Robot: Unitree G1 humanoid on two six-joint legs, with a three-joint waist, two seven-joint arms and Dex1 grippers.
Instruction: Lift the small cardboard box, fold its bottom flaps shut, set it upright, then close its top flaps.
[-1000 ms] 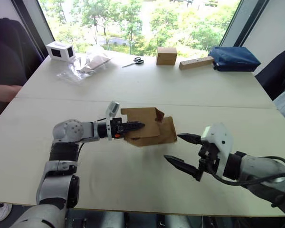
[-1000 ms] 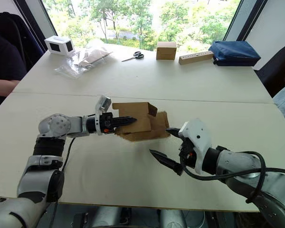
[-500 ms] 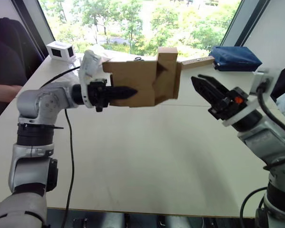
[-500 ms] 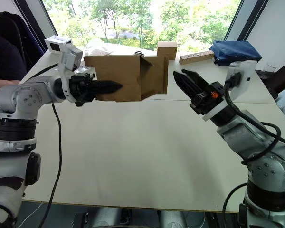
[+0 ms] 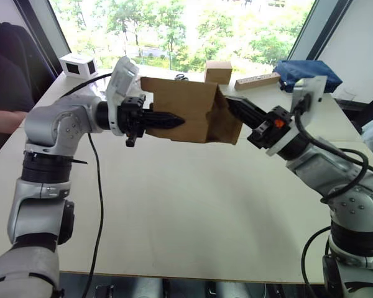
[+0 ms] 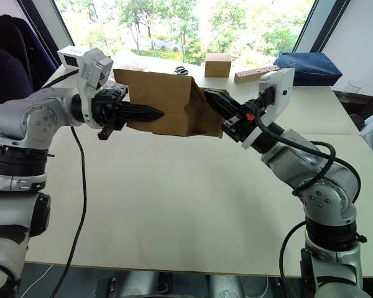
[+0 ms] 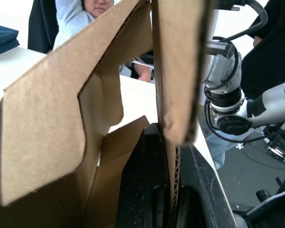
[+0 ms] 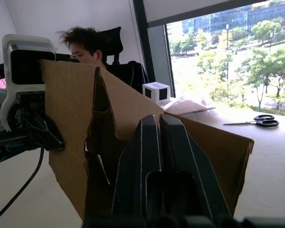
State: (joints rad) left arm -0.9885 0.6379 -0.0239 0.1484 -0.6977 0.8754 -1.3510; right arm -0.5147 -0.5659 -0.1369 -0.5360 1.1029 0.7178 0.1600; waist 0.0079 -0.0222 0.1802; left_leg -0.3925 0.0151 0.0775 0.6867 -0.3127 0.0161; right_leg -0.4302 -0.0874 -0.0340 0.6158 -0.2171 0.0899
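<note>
The small cardboard box [image 5: 185, 107] hangs in the air above the table [image 5: 193, 205], lying on its side, its flapped ends facing left and right. My left gripper [image 5: 174, 118] is shut on the box's left-hand wall, and the left wrist view shows a black finger [image 7: 149, 190] on each side of the corrugated edge [image 7: 173, 71]. My right gripper [image 5: 232, 103] is shut, its fingers [image 8: 156, 156] pressed together, the tips against the loose flaps [image 5: 229, 126] at the box's right end.
Along the table's far edge stand a tan cardboard cube [image 5: 218, 72], a long tan block [image 5: 257, 81], a blue bag [image 5: 306, 76], scissors [image 6: 181, 71] and a small white box [image 5: 79, 64]. A person [image 5: 3, 118] sits at the left.
The left arm has raised the box off the table into the air. The right gripper has gone from open to shut and risen to the box's right end.
</note>
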